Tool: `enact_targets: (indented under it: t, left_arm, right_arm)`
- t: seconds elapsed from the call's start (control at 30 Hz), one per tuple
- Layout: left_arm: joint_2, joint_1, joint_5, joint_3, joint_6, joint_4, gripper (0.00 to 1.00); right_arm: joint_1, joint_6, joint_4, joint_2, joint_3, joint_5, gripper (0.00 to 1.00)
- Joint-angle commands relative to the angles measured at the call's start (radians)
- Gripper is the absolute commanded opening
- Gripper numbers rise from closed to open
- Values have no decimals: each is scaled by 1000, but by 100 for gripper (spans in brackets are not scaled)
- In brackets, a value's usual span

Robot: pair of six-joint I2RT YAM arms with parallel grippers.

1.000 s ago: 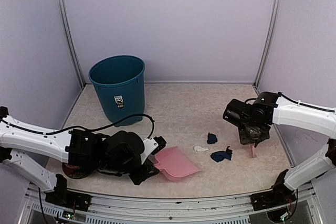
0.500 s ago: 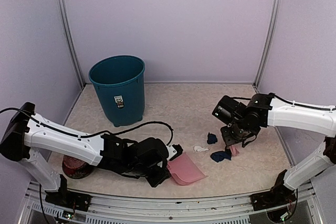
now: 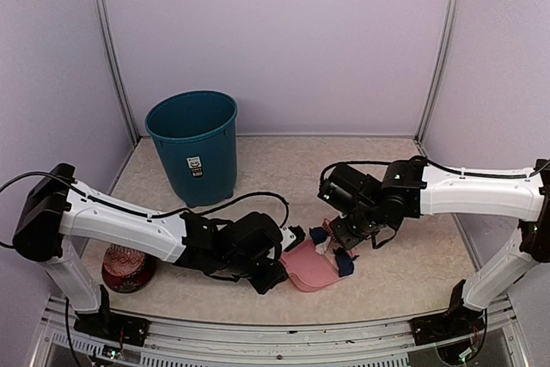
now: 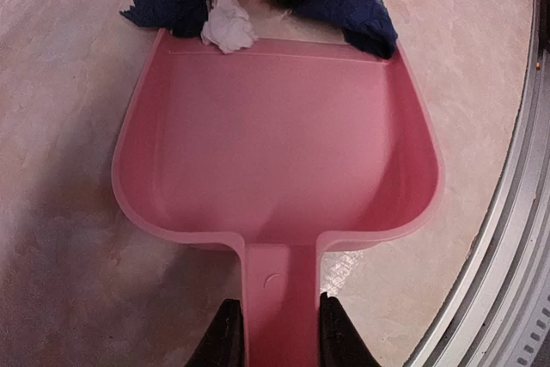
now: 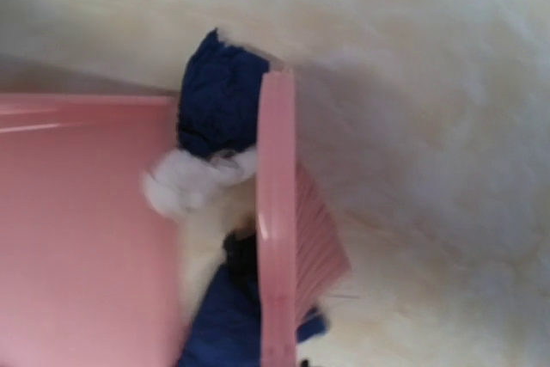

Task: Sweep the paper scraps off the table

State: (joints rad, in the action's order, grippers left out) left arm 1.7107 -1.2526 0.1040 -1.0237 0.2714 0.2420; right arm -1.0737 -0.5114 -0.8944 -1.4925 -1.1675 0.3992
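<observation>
My left gripper (image 3: 273,271) is shut on the handle of the pink dustpan (image 4: 275,152), its fingertips (image 4: 225,337) either side of the handle, and the pan lies flat on the beige table (image 3: 284,178). My right gripper (image 3: 344,231) holds the pink brush (image 5: 277,212) at the pan's mouth; its fingers are hidden in the right wrist view. The paper scraps are pressed between brush and pan lip: a dark blue scrap (image 4: 168,2), a white scrap (image 4: 228,23), and another dark blue scrap (image 4: 348,2) with a black bit beside it. They also show in the top view (image 3: 344,262).
A teal waste bin (image 3: 193,143) stands at the back left. A red patterned bowl (image 3: 129,266) sits at the front left under the left arm. The metal frame (image 4: 507,264) runs along the front edge of the table. Lilac walls enclose the table.
My left arm has slid the dustpan to the right. My right arm has swept the brush leftwards, pushing the blue and white scraps up against the pan's mouth.
</observation>
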Motion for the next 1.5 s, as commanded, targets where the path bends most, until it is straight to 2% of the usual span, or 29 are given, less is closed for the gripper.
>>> enact_targets:
  t: [0.0,0.4,0.77,0.9,1.1,1.47]
  left_arm:
    - [33,25,-18,9,2,-22,0]
    - [37,65,-7,77,42,-94,0]
    - [-10,70,19,154,76,-130,0]
    - [-34,70,33,177,91,-130,0]
    - [-83,69,54,218,125,-135,0]
    - [-163,58,122,280,172,-135,0]
  right_arm:
    - [-50,33,36,-6,-40,-106,0]
    - [-114,25,28,34,-87,-150,0]
    - [-114,-25,-62,113,-140,137,0]
    - [-103,20,-9,118,-131,193,0]
    - [-65,129,122,78,-77,189,0]
    - [-51,235,273,-18,-30,93,0]
